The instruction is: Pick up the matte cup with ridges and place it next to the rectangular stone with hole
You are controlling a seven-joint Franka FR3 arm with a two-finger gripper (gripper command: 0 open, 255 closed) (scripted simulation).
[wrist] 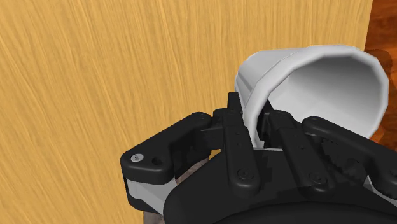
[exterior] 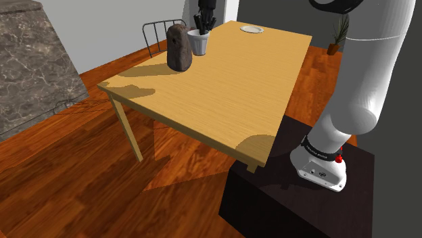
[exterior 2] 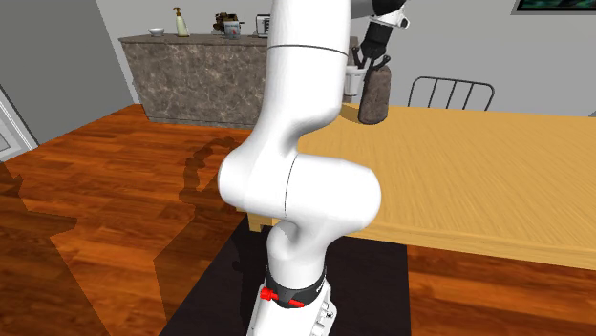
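**At Table's Far Corner, White Cup Clasped by Its Rim**

On the wooden table (exterior: 223, 94), near its far corner in the shoulder view, a plain white cup (exterior: 199, 44) is seen just beside a dark, upright stone (exterior: 179, 49). Whether the two touch cannot be told. The cup's rim is shown faceted in the wrist view (wrist: 318, 76).

The black gripper (exterior: 203, 28) is lowered onto the cup from above and is narrowed on its wall. In the wrist view the gripper (wrist: 254, 118) has one finger (wrist: 238, 130) pressed against the outside of the cup and the other set inside the mouth, with the thin white wall clamped between them. In the second exterior view the gripper (exterior 2: 369, 57) is seen above the cup (exterior 2: 352, 84), with the stone (exterior 2: 374, 100) in front of it. Whether the cup's base rests on the table cannot be judged.

A small pale plate (exterior: 251, 29) lies well apart from the cup, by the table's far edge, and a wire-backed chair (exterior: 159, 28) is drawn up behind the stone. A bottle (exterior 2: 178, 21) stands on the marbled counter (exterior 2: 191, 76) across the room, and any label on it is too small to be read.
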